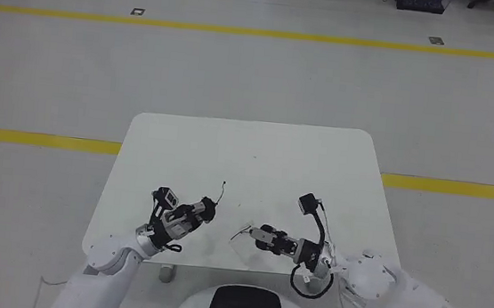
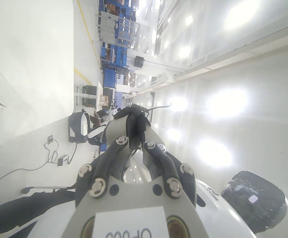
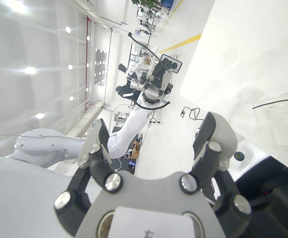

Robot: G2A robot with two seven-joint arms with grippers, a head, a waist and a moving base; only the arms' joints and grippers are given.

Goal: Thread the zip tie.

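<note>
A thin black zip tie (image 1: 222, 193) stands up from my left gripper (image 1: 206, 209), which is shut on its lower end above the near left part of the white table (image 1: 248, 145). In the left wrist view the fingers (image 2: 121, 126) are pressed together and the tie (image 2: 157, 107) curves out past them. My right gripper (image 1: 246, 234) hovers a short way to the right, pointing toward the left one. Its jaws stand wide open with nothing between them (image 3: 155, 119). Across that gap I see the left gripper (image 3: 162, 65) and the tie (image 3: 144, 46), whose head end is free.
Both grippers sit over the near edge of the table. The far half of the tabletop (image 1: 257, 142) is bare. Grey floor with yellow lines (image 1: 43, 140) surrounds the table.
</note>
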